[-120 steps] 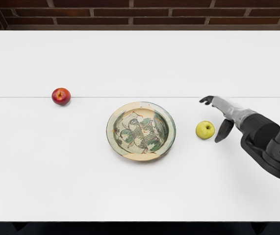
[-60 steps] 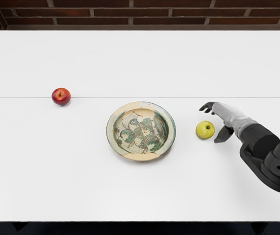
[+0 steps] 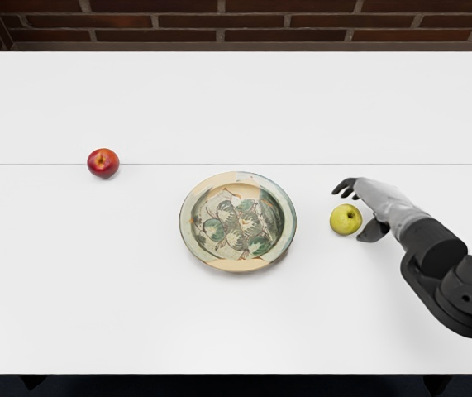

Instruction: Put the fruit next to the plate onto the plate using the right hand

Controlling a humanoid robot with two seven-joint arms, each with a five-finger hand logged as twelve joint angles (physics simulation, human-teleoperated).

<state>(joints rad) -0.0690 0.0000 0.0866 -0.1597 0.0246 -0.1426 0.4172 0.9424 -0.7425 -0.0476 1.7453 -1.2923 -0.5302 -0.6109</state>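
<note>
Three items are carried by the white bench (image 3: 136,314) — red apple (image 3: 102,163) at left, patterned plate (image 3: 185,225) centred, yellow-green apple (image 3: 345,219) just beside the plate's right rim.

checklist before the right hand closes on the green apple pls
1. Target is the green apple just right of the plate, not the red apple far to the left: ok.
2. Right hand open: ok.
3. Hand beside the apple, fingers spread around its right side: ok.
4. Fingers touching the apple: cannot tell.
5. Apple grasped: not ok.
6. Plate lies flat, apart from the apple: ok.
</note>
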